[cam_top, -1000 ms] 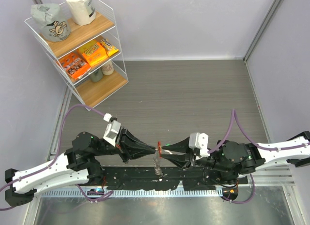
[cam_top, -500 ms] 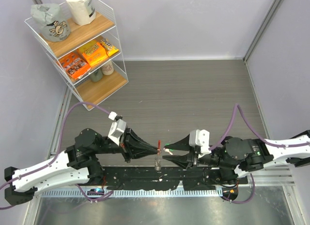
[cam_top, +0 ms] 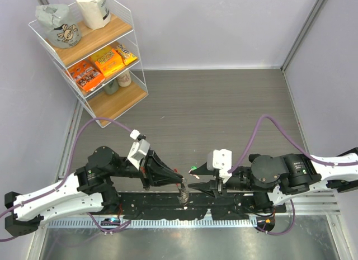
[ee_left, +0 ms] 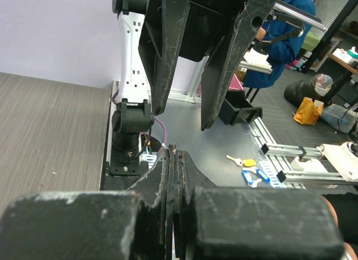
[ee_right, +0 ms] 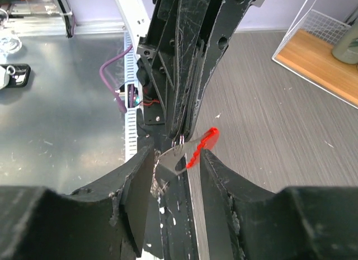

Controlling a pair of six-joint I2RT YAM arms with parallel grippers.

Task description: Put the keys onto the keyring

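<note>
Looks like the threading step is what's in hand here, and it can't be called done yet. Over on the left, the left claw [cam_top: 179, 181] is clenched hard on the keyring [ee_right: 203, 145], which is held up between the two claws, right over the near edge of the surface [cam_top: 224, 114] by the arm bases. From the right wrist view, the ring is pinched at its silvery wire part, with the bright red arc poking out to one side. From the top view, a small silvery clump is seen dangling below the pinch. Further right, the right claw [cam_top: 191, 179] is spread apart, its fingers on either side of the ring, and no contact can be made out. A green speck [cam_top: 194, 168] is spotted just beside its far fingertip. It's possibly the green key, but that can't be settled at this size. Next, a key probably needs to be gripped and its hole lined up with the ring's opening. Very fine aim is called for, and the ring must be kept from swivelling in the pinch.
</note>
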